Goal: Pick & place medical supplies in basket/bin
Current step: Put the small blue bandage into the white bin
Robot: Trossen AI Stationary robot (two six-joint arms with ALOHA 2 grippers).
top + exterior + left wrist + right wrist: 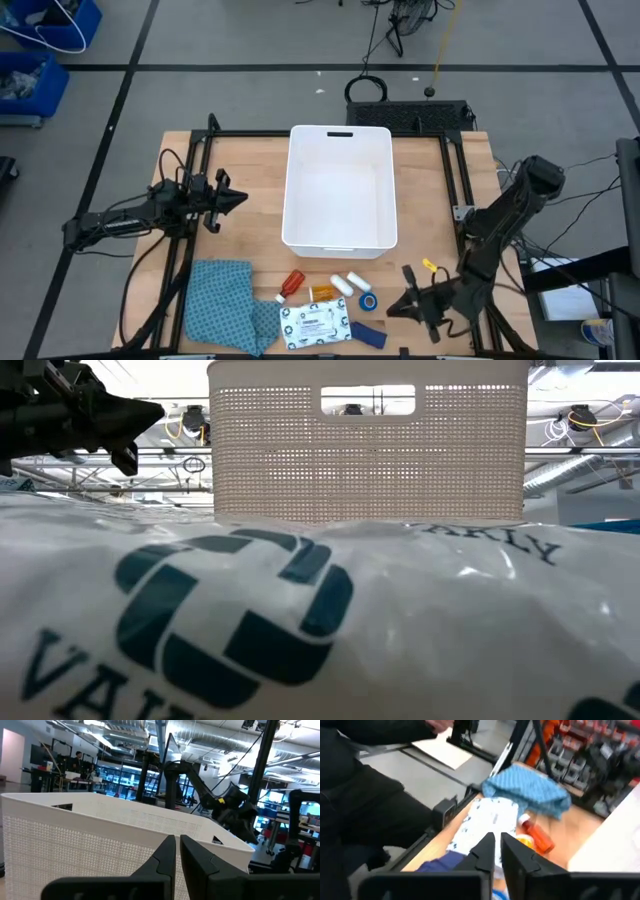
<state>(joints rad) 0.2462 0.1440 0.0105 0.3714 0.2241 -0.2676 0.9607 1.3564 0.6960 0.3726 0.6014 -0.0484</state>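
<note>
The right gripper (408, 297) hung low over the wooden desk (250, 185), its fingers (487, 851) nearly together with a slim gap and nothing between them. Just ahead of these fingers lay the dark blue strip (368, 334) and the white printed flat packet (314, 324). Slightly farther off lay the blue tape roll (368, 300), two white cylinders (349, 283), the orange pill bottle (322, 293) and the white-capped red bottle (291, 283). Beyond the packet sat the crumpled blue patterned cloth (224, 298). The large white rectangular plastic tub (339, 186) stood mid-desk, well apart from these fingers, with none of the supplies in it.

The left gripper (240, 197) waited above the desk. Its fingers (165, 854) were closed, empty, and pointed at the tub's near wall from just beside it.
</note>
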